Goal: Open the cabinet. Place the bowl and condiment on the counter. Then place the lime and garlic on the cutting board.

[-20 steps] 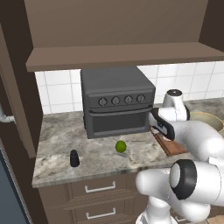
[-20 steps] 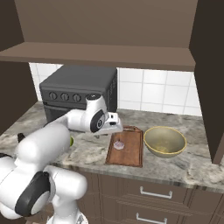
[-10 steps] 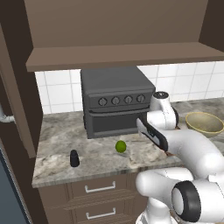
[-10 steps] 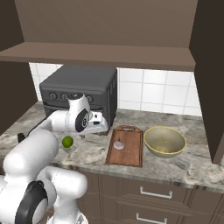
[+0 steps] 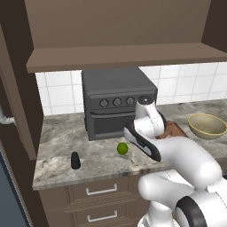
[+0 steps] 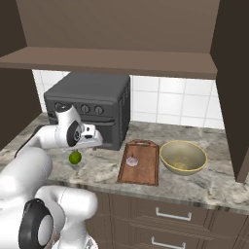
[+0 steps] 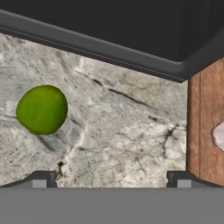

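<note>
Hovering low over the grey-beige marbled stone counter (image 7: pixel 131 131), the robot's two-finger gripper (image 7: pixel 111 178) stands spread wide and holds nothing, its two dark finger tips (image 7: pixel 43 178) well apart at the bottom of the hand view. The small round bright green lime (image 7: pixel 42 109) lies on the stone beyond the one tip and off to that side, apart from both fingers. On the other side, the flat reddish-brown wooden cutting board (image 7: pixel 205 127) runs just beside the second tip, with the pale whitish-pink garlic bulb (image 7: pixel 218 134) resting on it. The dark grey toaster oven (image 6: pixel 92 109) stands directly behind the hand, its lower front edge close above the lime.

Farther out, the wide pale olive-beige bowl (image 6: pixel 183 156) sits on the counter just past the board, and the small dark cylindrical condiment shaker (image 5: pixel 76 160) stands upright near the counter's front edge, well apart from the lime. The dark brown wooden wall cabinet (image 5: pixel 115 26) overhead stands open. No writing can be read anywhere.
</note>
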